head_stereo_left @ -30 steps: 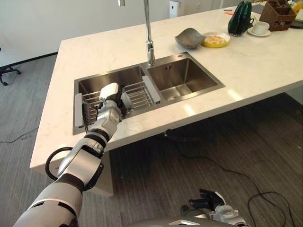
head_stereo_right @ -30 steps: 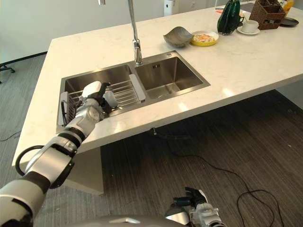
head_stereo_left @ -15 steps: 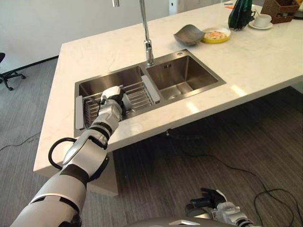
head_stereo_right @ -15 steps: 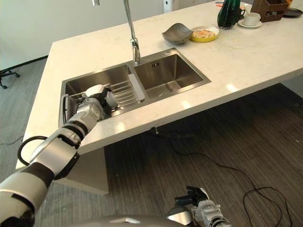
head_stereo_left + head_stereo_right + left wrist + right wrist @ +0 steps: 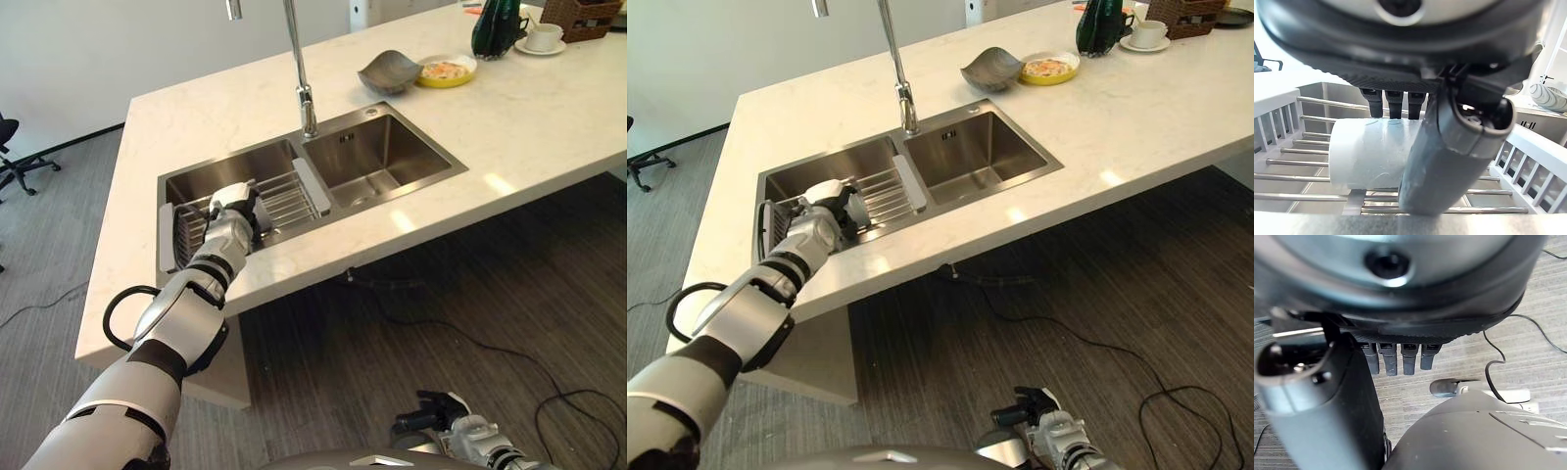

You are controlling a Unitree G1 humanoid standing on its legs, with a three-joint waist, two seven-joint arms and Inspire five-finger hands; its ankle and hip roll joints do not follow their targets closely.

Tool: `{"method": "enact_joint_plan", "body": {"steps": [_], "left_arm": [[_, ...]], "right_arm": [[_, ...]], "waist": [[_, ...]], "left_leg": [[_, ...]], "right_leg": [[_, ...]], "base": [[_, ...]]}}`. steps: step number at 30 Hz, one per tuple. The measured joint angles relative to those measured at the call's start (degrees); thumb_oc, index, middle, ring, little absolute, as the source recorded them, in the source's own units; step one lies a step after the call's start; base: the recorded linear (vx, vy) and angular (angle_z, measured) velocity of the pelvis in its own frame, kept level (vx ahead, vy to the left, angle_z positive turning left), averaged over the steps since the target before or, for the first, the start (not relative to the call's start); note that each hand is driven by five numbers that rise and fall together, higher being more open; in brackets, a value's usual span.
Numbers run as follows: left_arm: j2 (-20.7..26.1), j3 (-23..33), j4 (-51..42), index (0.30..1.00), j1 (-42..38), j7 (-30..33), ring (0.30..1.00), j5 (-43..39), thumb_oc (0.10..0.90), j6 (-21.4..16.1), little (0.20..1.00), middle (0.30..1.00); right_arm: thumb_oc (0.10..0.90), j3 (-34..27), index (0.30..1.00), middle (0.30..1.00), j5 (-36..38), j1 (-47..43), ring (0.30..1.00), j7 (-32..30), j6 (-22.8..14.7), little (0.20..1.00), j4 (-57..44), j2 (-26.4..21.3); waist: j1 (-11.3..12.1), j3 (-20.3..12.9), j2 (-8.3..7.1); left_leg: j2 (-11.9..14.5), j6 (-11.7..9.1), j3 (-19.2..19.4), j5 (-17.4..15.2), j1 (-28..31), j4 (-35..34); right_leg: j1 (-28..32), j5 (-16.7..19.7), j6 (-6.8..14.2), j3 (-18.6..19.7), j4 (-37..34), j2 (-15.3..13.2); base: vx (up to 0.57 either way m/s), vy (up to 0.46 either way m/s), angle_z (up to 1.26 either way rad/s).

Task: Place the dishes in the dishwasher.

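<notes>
Pale stone forms the table [image 5: 549,108], into which a double sink [image 5: 392,166] is set. Over the sink's left basin a wire rack [image 5: 289,196] is laid, and on it a white cup [image 5: 1369,154] lies between the left hand's open fingers. Low beside the table, the right hand [image 5: 446,421] is held with fingers [image 5: 1400,360] open and empty.

I see a pale marble-look countertop [image 5: 549,108] holding a stainless steel double-basin sink [image 5: 387,162], with a tall chrome faucet [image 5: 302,69] at the divider's 12 o'clock. A wire dish rack with white end rails [image 5: 289,196] spans the left basin. My left hand [image 5: 227,220] sits over its near edge, against a white cylindrical cup [image 5: 261,209]. At 1 o'clock stand a grey curved bowl [image 5: 389,72] and, just beside it, a yellow bowl of food [image 5: 449,72]. My right hand [image 5: 446,421] hangs low at 5 o'clock.
</notes>
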Motion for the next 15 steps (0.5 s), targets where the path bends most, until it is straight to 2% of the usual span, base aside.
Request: {"method": "enact_joint_plan", "body": {"steps": [2,4,8,11,12,15], "left_arm": [[0.53,-0.16,0.74,0.9,-1.61,0.08,0.9,-0.14,0.8,-0.14,0.9,0.9],[1.17,-0.46,2.84,0.9,-4.76,-0.3,0.9,-0.86,0.8,-0.35,0.9,0.9],[2.96,-0.46,3.77,0.9,-5.66,0.13,0.9,-3.89,0.8,-1.22,0.9,0.9],[3.61,-0.42,3.73,0.9,-6.09,0.88,0.9,-5.68,0.8,-1.97,0.9,0.9],[3.69,-0.4,3.76,0.3,-6.09,0.84,0.3,-5.84,0.4,-1.99,0.3,0.3],[3.7,0.2,3.7,0.3,-6.22,1.06,0.3,-6.73,0.4,-2.02,0.3,0.3]], "right_arm": [[0.8,1.06,0.9,0.9,-0.12,-1.58,0.9,-0.02,0.12,0.9,0.25,-1.06],[0.8,1.63,0.9,0.9,-0.09,-3.95,0.9,-0.13,0.23,0.9,0.68,-2.15],[0.8,0.92,0.9,0.9,-0.02,-5.11,0.9,-0.54,-0.06,0.9,0.97,-2.57],[0.8,0.48,0.9,0.9,-0.09,-6.2,0.9,-0.63,0.15,0.9,1.99,-2.66],[0.8,0.0,0.9,0.9,-0.1,-6.21,0.9,-0.62,0.12,0.9,2.04,-2.81],[0.8,-0.01,0.9,0.9,-0.11,-6.26,0.9,-0.91,0.12,0.9,2.13,-2.99]], "waist": [[0.1,-0.18,1.64],[-0.16,1.52,3.05],[-0.88,3.57,4.56],[-0.39,4.38,6.16],[-0.3,4.56,6.61],[-0.14,4.95,7.17]], "left_leg": [[-0.54,0.62,0.53,0.45,-3.28,0.04],[-1.09,1.3,0.57,0.93,-5.69,0.03],[-2.01,1.36,1.23,0.86,-6.75,0.0],[-1.97,1.21,1.99,0.75,-7.58,-0.21],[-1.91,1.2,1.97,0.74,-7.62,-0.17],[-1.7,1.2,1.84,0.74,-7.72,0.0]], "right_leg": [[-4.59,0.07,0.09,0.7,1.89,-0.47],[-7.38,0.58,0.85,0.9,2.52,-0.94],[-8.96,1.03,1.42,1.83,2.43,-1.84],[-10.38,1.12,1.77,1.76,2.57,-2.02],[-10.39,1.2,1.65,1.75,2.47,-1.93],[-10.47,1.31,1.5,1.76,2.29,-1.67]], "base": [[-0.14,0.08,-0.11],[-0.09,0.066,-0.06],[-0.04,0.048,-0.11],[-0.01,0.021,-0.12],[0.0,0.007,-0.05],[0.01,-0.006,-0.01]]}}
